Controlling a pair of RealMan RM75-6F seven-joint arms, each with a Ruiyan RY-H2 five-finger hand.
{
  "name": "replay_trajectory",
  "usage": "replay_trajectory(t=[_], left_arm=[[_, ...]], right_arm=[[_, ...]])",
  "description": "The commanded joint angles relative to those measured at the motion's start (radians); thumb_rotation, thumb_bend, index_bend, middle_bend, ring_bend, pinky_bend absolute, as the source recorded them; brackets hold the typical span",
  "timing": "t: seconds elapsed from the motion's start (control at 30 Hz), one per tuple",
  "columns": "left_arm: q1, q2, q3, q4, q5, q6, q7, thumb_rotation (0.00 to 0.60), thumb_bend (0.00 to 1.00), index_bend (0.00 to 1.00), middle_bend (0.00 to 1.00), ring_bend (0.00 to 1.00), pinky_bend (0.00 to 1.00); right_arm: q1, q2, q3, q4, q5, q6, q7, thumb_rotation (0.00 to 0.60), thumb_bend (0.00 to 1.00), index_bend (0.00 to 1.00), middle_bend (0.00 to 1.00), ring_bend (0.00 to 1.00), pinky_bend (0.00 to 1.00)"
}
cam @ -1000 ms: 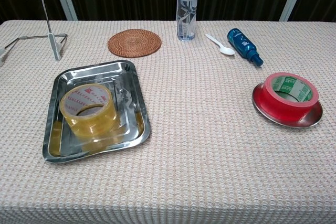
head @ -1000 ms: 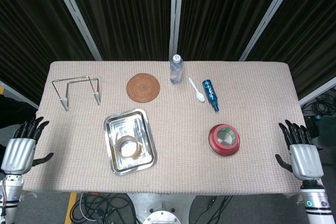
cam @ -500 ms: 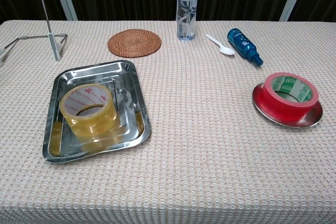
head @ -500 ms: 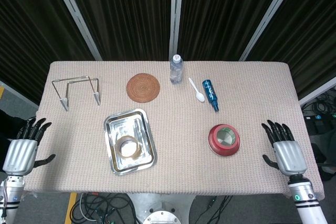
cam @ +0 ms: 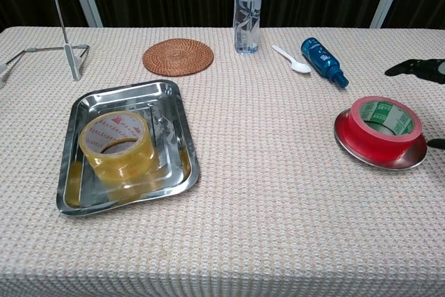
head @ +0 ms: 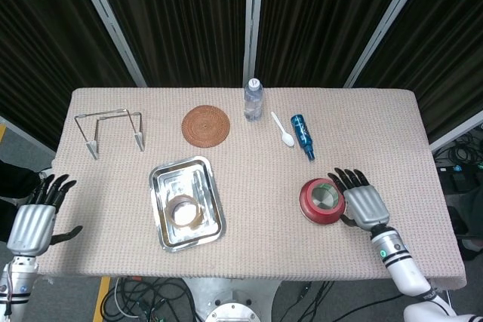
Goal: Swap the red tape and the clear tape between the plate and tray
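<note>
Since a moment ago, the right hand point(head: 364, 200) has slid in beside the plate point(head: 307, 206) with the red tape point(head: 324, 197), fingers spread, empty. Left hand point(head: 35, 220) hangs open off the table's edge. Clear tape point(head: 183, 211) sits in the tray point(head: 167, 179).

From the chest, only dark fingertips point(cam: 416, 67) show past the red tape point(cam: 382, 126), perhaps not touching it.

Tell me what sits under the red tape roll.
The red tape roll lies flat on a shallow metal plate that rests on the woven tablecloth. Only the plate's rim shows around the roll; its middle shows through the roll's hole.
</note>
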Motion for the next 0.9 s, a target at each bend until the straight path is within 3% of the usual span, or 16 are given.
replay_trajectory(t=[0.03,0.3,0.5,0.9], left_arm=[[0.001,-0.001,0.002,0.004,-0.001,-0.002,-0.003,0.600,0.06,0.14,0.08,0.00,0.16],[0.000,-0.008,0.001,0.017,-0.001,-0.005,-0.012,0.600,0.06,0.14,0.08,0.00,0.16],[0.001,-0.005,0.002,0.018,-0.001,-0.006,-0.014,0.600,0.06,0.14,0.08,0.00,0.16],[0.000,-0.005,0.002,0.021,-0.004,-0.013,-0.020,0.600,0.06,0.14,0.08,0.00,0.16]], right_arm=[[0.036,-0.035,0.007,0.024,0.043,-0.036,-0.032,0.600,0.16,0.00,0.00,0.00,0.00],[0.081,-0.079,0.000,0.058,0.081,-0.061,-0.045,0.600,0.16,0.00,0.01,0.00,0.00],[0.091,-0.089,-0.012,0.070,0.084,-0.053,-0.038,0.600,0.18,0.00,0.12,0.00,0.00],[0.089,-0.103,-0.024,0.097,0.027,0.011,0.014,0.600,0.23,0.00,0.35,0.18,0.11]])
